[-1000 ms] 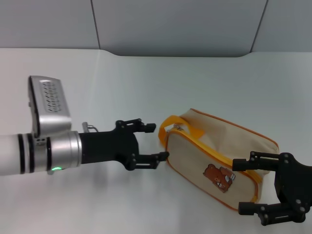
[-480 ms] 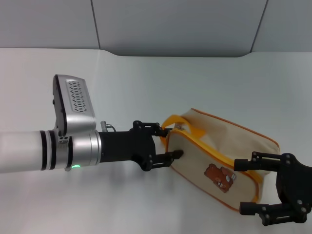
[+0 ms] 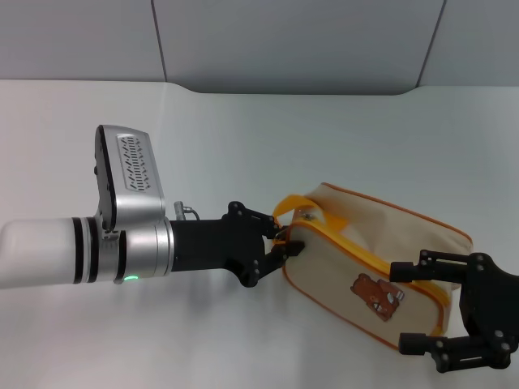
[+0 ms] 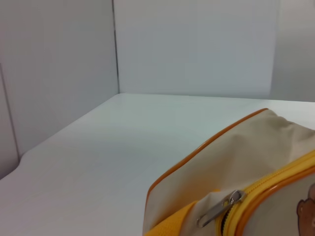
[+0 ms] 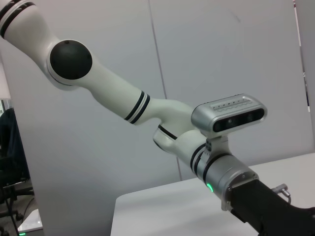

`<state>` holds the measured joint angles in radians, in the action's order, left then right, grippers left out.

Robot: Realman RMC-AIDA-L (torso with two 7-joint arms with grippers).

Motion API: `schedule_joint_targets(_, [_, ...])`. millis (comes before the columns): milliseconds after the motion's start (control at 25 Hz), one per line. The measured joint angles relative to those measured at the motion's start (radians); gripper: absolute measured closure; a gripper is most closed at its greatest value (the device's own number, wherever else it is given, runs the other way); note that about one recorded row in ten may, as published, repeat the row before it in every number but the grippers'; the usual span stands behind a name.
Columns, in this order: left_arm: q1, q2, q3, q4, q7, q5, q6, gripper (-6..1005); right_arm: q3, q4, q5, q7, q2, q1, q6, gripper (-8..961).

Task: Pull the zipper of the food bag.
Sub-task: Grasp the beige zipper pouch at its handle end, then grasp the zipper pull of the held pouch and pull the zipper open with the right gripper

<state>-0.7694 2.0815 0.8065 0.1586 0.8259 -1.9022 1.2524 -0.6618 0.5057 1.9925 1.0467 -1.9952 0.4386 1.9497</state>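
**A:** Where's the food bag sitting right now?

**B:** Flat on the white worktop, slanted, with its orange loop handle at the end facing the left arm. The zipper runs along the top edge of the bag, and its silver pull tab lies right beside the handle.

**B:** The left gripper is pressed against that handle end, fingers pinched close together right at the handle's base. Looks like it's grasping the bag's end, though the fingers cover the contact spot.

**A:** And the other one?

**B:** The right gripper is at the bag's far end from the handle, fingers spread wide, one on either side of the corner.
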Motion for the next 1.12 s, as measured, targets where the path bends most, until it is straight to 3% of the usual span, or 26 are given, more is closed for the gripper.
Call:
schedule_joint_targets(360, [0.01, 0.0, -0.003, -0.005, -0.037, 0.0, 0.048, 849, 0.05, -0.002, -0.004, -0.013, 0.001, 0.0, 0.01, 135])
schedule_joint_targets(560, [0.075, -0.015, -0.007, 0.065, -0.01, 0.0, 0.151, 892, 0.158, -0.02, -0.04, -0.078, -0.03, 0.014, 0.001, 135])
schedule_joint_targets(600, [0.122, -0.029, -0.009, 0.127, 0.019, 0.0, 0.206, 900, 0.177, -0.026, -0.059, -0.112, -0.047, 0.031, -0.025, 135])
schedule_joint_targets(640, [0.14, -0.037, -0.011, 0.149, 0.029, 0.0, 0.231, 904, 0.177, -0.026, -0.059, -0.112, -0.047, 0.031, -0.025, 135])
schedule_joint_targets(680, [0.14, -0.037, -0.011, 0.149, 0.029, 0.0, 0.231, 908, 0.18, -0.027, -0.066, -0.129, -0.055, 0.042, -0.044, 135])
schedule_joint_targets(840, [0.186, -0.086, -0.034, 0.207, 0.057, 0.0, 0.331, 923, 0.18, -0.04, -0.073, -0.252, -0.088, 0.107, -0.145, 135])
schedule_joint_targets(1000, [0.197, -0.123, -0.036, 0.26, 0.083, -0.007, 0.418, 930, 0.181, -0.087, -0.074, -0.357, -0.09, 0.155, -0.194, 134])
schedule_joint_targets(1120, [0.198, -0.129, -0.033, 0.32, 0.107, -0.019, 0.466, 933, 0.181, -0.145, -0.106, -0.489, -0.092, 0.194, -0.235, 134])
